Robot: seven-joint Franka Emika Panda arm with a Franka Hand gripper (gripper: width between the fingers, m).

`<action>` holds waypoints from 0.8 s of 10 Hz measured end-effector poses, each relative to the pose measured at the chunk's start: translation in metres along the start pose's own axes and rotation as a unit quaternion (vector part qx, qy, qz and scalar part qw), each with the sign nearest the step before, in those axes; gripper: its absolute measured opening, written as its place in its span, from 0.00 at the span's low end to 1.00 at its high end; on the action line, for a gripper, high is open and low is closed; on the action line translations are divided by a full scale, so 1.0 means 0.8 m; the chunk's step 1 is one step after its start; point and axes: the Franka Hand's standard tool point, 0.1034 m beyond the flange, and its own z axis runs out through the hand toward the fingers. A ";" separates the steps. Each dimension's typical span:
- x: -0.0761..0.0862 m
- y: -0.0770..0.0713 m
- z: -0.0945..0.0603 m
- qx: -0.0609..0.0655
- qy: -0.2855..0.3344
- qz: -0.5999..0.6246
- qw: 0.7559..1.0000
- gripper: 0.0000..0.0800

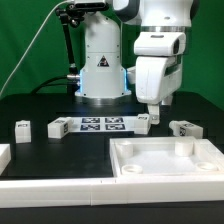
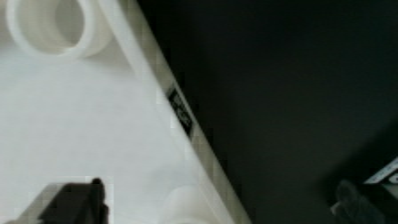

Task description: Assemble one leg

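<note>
Several legs, small white blocks with marker tags, lie on the black table in the exterior view: one [image 1: 143, 120] just beside my fingertips, one [image 1: 183, 127] at the exterior view's right, and two [image 1: 57, 127] [image 1: 22, 128] at its left. My gripper [image 1: 152, 108] hangs open and empty above the table, behind the far edge of the large white tray piece [image 1: 165, 160]. In the wrist view the gripper [image 2: 217, 205] is open. Its dark fingers [image 2: 71, 205] stand wide apart either side of the tray piece's edge [image 2: 169, 150]. A leg shows at the wrist view's lower right.
The marker board [image 1: 100, 124] lies in front of the robot base [image 1: 100, 65]. Another white part [image 1: 5, 155] sits at the exterior view's lower left. The tray piece has a round socket [image 2: 54, 25] and a tag on its side [image 2: 182, 110].
</note>
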 end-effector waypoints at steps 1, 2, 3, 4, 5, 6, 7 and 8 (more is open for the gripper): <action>0.010 -0.013 0.001 0.000 0.005 0.062 0.998 0.81; 0.018 -0.022 0.004 0.006 0.004 0.108 0.994 0.81; 0.029 -0.033 0.006 0.013 0.006 0.176 0.984 0.81; 0.043 -0.047 0.008 0.016 0.005 0.222 0.975 0.81; 0.054 -0.058 0.008 0.017 0.005 0.248 0.968 0.81; 0.053 -0.057 0.008 0.019 0.005 0.253 0.967 0.81; 0.052 -0.057 0.009 0.019 0.004 0.253 0.967 0.81; 0.051 -0.059 0.009 0.022 -0.006 0.251 0.968 0.81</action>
